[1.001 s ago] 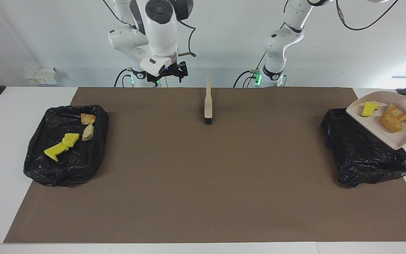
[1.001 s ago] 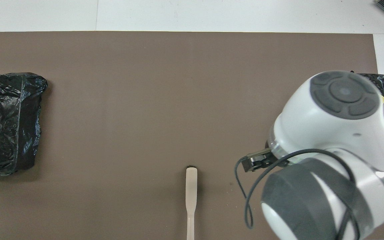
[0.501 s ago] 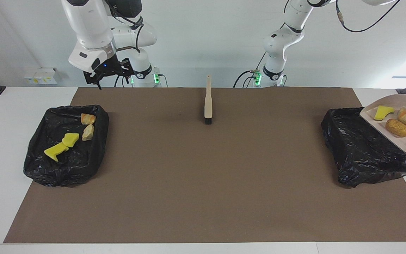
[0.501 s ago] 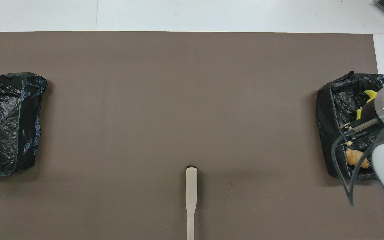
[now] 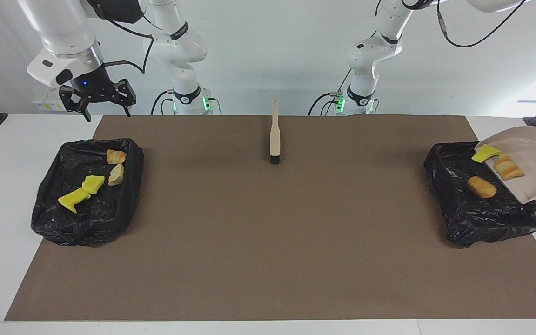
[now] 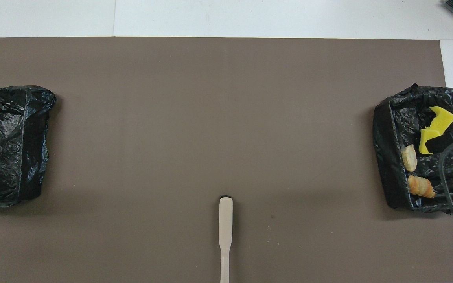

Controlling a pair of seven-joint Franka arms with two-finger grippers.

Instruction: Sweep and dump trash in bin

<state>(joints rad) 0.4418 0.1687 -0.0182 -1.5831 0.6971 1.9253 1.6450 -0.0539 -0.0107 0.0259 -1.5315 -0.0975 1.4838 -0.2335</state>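
Left hand grips dustpan (image 5: 535, 158) bearing two scraps (image 5: 484, 153); right hand (image 5: 107, 114) open, empty; two bins (image 5: 91, 218).

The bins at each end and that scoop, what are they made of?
The bins look lined with thin black plastic film: glossy and crinkled. The dustpan seems hard beige plastic, smooth and matte. The yellow scraps look like sponge foam.
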